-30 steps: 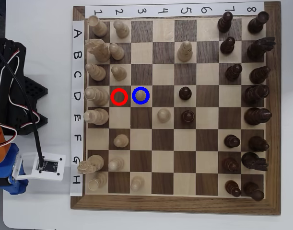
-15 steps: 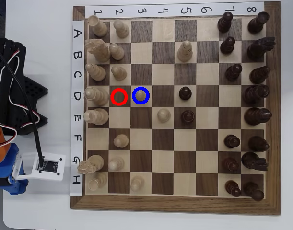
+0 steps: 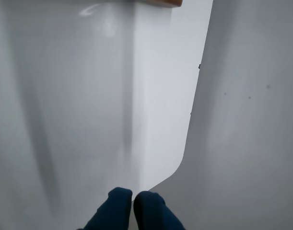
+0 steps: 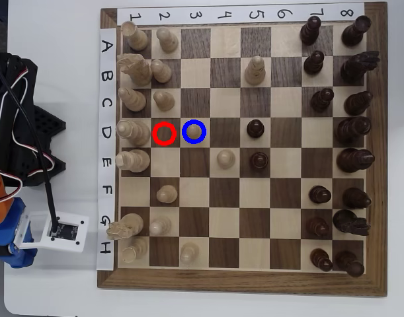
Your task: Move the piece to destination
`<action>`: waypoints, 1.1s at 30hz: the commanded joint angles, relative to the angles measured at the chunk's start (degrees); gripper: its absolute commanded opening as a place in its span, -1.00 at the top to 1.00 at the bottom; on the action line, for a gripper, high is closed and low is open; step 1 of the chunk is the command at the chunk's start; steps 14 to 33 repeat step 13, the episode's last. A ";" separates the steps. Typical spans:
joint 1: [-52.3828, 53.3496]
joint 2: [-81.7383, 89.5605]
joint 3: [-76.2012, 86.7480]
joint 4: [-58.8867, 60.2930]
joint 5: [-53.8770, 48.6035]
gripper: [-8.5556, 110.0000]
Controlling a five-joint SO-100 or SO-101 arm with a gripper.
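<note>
Overhead view: a square wooden chessboard (image 4: 244, 281) with a darker brown rim lies on a white table (image 4: 56, 39).
Destination: one light square with a blue ring (image 4: 205, 131), the landmark for the lines below.
The piece: one pale cream pawn with a ball head (image 4: 194, 132), standing inside the blue ring.
Red ring: one (image 4: 163, 133), on the dark square touching the blue ring's left side; no piece shows in it.
Pale pieces: sixteen counted, the ringed pawn included. Most are left of the blue ring in two columns; one pawn (image 4: 225, 158) is down and right of it.
Dark pieces: sixteen counted, all right of the blue ring. The nearest is a round-headed pawn (image 4: 255, 128) two squares over.
Labels: two white paper strips, with handwritten numbers above and letters (image 4: 106, 132) left of the blue ring.
Arm: black, orange and blue parts with a white mount (image 4: 59, 231), well left of the blue ring and off the board.
Wrist view: the gripper (image 3: 133, 201) has two rounded dark blue fingertips (image 3: 118, 203) pressed together. It pinches nothing and is over bare white table, with no ring in sight.
</note>
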 commanded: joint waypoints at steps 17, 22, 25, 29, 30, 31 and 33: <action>2.64 3.34 0.09 -3.52 1.67 0.86; 2.64 3.34 0.09 -3.52 1.67 0.86; 2.64 3.34 0.09 -3.52 1.67 0.86; 2.64 3.34 0.09 -3.52 1.67 0.86; 2.64 3.34 0.09 -3.52 1.67 0.86; 2.64 3.34 0.09 -3.52 1.67 0.86; 2.64 3.34 0.09 -3.52 1.67 0.86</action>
